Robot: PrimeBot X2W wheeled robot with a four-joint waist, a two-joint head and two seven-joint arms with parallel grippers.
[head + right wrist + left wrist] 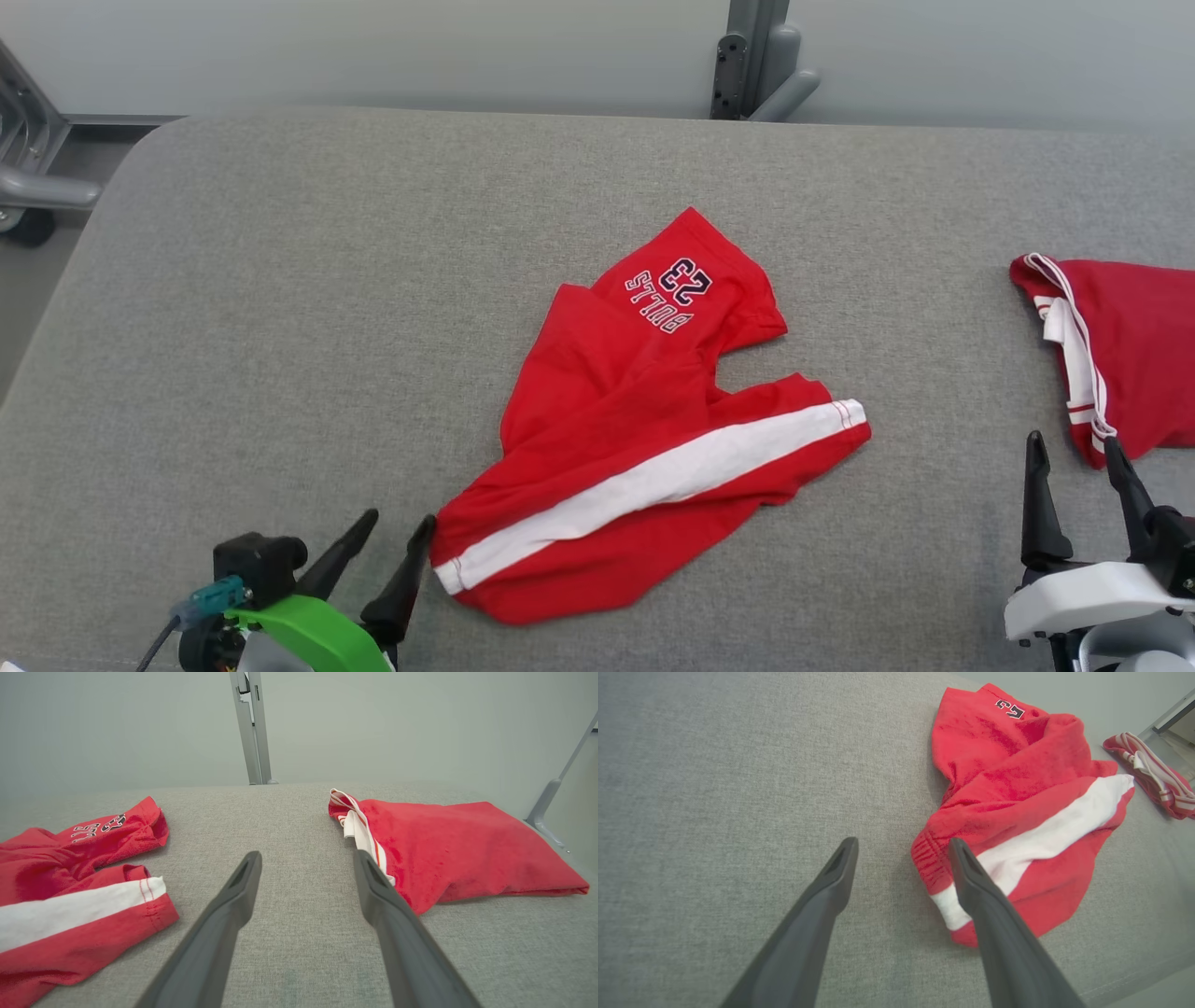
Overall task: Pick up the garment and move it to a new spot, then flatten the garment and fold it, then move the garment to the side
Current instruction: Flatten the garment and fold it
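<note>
I have the red shorts lying rumpled near the middle of the grey padded tabletop, white side stripe up, the BULLS 23 print on the far leg and the waistband end nearest me. My left hand stands wide with nothing between its fingers, one finger right at the waistband corner, though I cannot tell whether it touches the cloth. My right hand is also wide and empty, just in front of a second red garment at the right edge, well apart from the shorts.
</note>
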